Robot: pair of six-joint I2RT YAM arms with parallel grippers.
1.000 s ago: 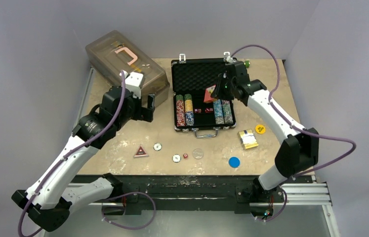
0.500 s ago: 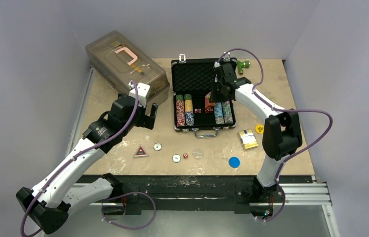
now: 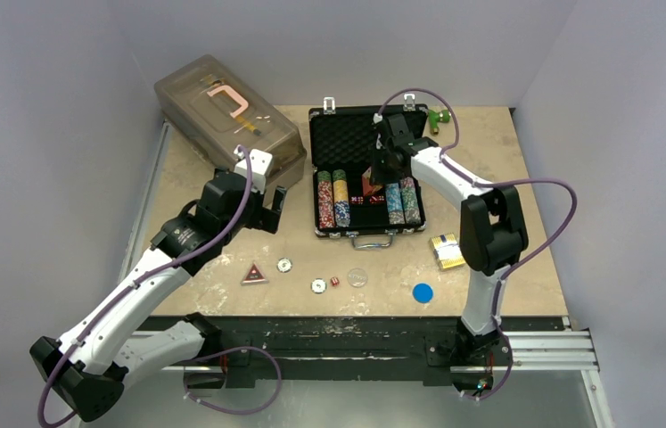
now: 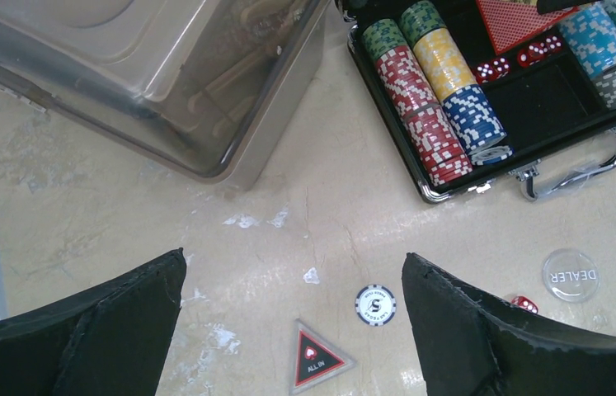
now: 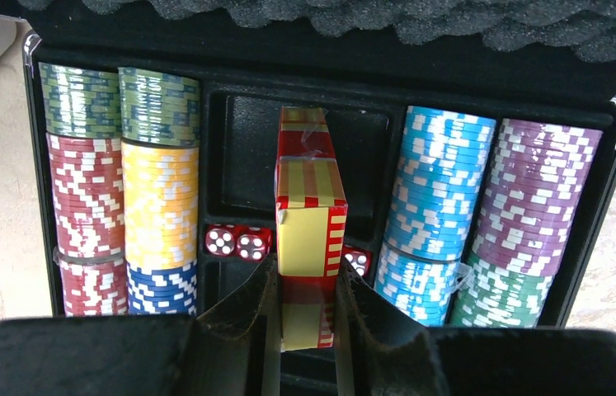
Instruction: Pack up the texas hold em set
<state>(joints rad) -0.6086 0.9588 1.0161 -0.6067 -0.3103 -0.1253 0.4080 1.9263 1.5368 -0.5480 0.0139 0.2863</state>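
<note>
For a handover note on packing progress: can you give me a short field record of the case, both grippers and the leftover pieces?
case: black briefcase open, chip rows at both sides, red dice in the middle
right gripper: shut on a red-and-yellow card deck, held on edge over the centre compartment
left gripper: open, empty, above the table left of the case
loose on table: second deck, ALL IN marker, two chips, dealer disc, red die, blue disc

Robot lab test cell, plain grey enclosure walls [image 3: 44, 134], worn beige tabletop [image 3: 222, 272], aluminium mounting rail [image 3: 552, 349], two cabled arms [image 3: 124, 308]
</note>
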